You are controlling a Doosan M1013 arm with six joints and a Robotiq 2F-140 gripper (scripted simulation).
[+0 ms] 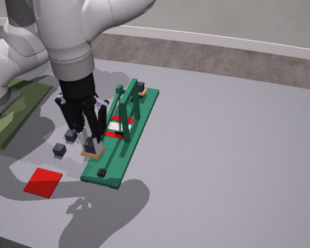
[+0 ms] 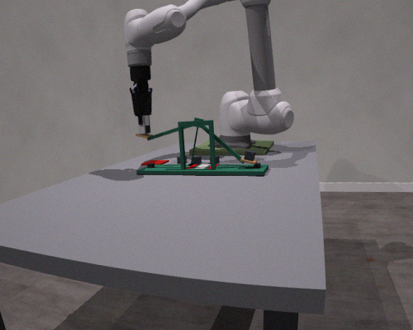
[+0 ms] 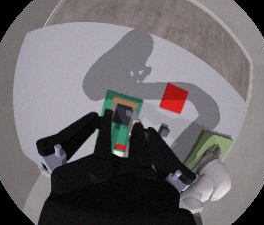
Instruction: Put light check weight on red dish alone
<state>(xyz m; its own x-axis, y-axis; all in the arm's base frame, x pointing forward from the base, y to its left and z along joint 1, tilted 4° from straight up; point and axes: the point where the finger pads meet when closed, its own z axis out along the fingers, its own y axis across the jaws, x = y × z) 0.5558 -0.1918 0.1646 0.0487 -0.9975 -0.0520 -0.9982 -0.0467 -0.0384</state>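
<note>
My gripper (image 1: 90, 146) (image 2: 144, 130) (image 3: 122, 112) is shut on a dark weight (image 1: 89, 145) (image 3: 123, 113) at the raised near wooden pan (image 1: 90, 155) (image 2: 143, 136). Whether the weight rests on the pan is hard to tell. Another weight (image 1: 140, 86) (image 2: 249, 155) sits on the lowered far pan (image 1: 142, 93) (image 2: 251, 161). The pointer (image 1: 119, 118) (image 2: 194, 146) hangs over the near red field (image 1: 110, 134). The red dish (image 1: 43, 182) (image 2: 155, 162) (image 3: 174, 98) lies flat with nothing on it. Loose weights (image 1: 71, 135) (image 1: 59, 150) stand between dish and balance; the exterior view shows a third loose one (image 2: 215, 160).
The green balance base (image 1: 113, 164) (image 2: 169, 171) lies under the arm's gripper, with its upright frame (image 1: 124, 123) (image 2: 211, 146) beside the fingers. A black stop block (image 1: 101, 172) (image 2: 150, 166) sits on its near end. The robot stands on an olive plate (image 1: 25, 115) (image 2: 205, 147).
</note>
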